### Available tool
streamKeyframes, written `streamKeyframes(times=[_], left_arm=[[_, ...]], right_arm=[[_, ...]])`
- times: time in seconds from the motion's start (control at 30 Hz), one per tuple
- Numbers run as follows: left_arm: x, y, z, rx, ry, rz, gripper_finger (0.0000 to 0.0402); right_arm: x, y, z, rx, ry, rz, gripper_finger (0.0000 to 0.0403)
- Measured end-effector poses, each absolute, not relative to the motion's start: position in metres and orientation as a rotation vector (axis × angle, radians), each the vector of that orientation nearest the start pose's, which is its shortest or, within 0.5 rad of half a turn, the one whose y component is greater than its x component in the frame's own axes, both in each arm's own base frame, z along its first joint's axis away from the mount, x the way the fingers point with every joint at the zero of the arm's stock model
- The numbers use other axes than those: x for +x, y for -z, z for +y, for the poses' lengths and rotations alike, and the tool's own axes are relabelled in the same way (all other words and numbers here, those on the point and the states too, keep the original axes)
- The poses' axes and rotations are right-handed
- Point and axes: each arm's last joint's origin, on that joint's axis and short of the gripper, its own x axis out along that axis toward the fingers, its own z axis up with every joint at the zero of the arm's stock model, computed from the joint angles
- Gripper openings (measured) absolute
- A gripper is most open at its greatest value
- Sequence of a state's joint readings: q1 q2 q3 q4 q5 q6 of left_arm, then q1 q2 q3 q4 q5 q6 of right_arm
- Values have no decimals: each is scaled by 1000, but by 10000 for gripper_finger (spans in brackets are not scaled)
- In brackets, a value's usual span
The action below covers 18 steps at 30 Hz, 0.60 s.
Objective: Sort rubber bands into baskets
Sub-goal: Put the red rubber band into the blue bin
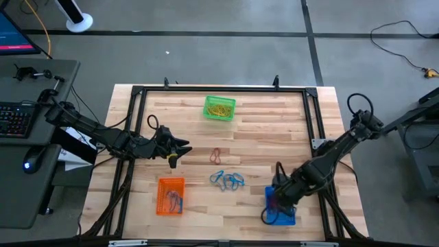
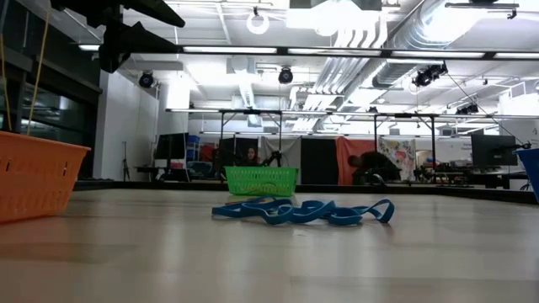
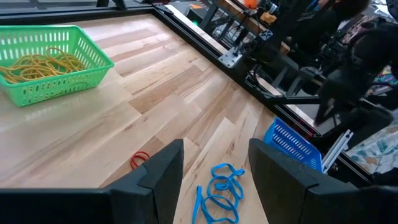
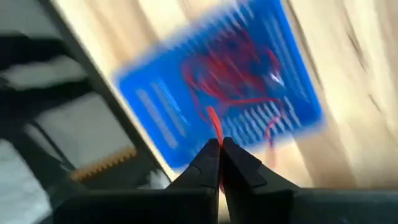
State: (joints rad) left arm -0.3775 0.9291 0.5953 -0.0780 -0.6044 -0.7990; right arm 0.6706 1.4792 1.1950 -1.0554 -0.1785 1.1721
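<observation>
Right gripper [image 4: 219,144]: closed, pinching a red band [image 4: 214,127] above the blue basket [image 4: 155,112].
Left gripper [image 3: 214,163]: part open, empty.
Blurred: basket contents.

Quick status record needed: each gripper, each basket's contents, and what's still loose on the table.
left gripper: open, above the table between the orange basket and the loose bands
right gripper: shut on a red rubber band, over the blue basket
green basket: yellow bands
orange basket: blue bands
blue basket: red bands
loose: blue bands, one red band
</observation>
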Motion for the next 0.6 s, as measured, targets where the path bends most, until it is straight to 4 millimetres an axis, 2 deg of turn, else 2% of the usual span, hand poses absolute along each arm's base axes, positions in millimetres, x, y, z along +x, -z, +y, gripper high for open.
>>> streamKeyframes(times=[0.1, 0.2, 0.5, 0.6], left_arm=[[189, -255, -57, -592, -352, 252, 175], [189, -255, -57, -592, -353, 252, 175], [189, -255, -57, -588, -353, 253, 175], [189, -255, -57, -577, -351, 255, 175]], right_arm=[[222, -264, 171, 645, 101, 1415, 0], [228, -263, 167, 644, 105, 1395, 0], [209, -258, 168, 568, 181, 1545, 0], [209, -258, 171, 569, 162, 1536, 0]])
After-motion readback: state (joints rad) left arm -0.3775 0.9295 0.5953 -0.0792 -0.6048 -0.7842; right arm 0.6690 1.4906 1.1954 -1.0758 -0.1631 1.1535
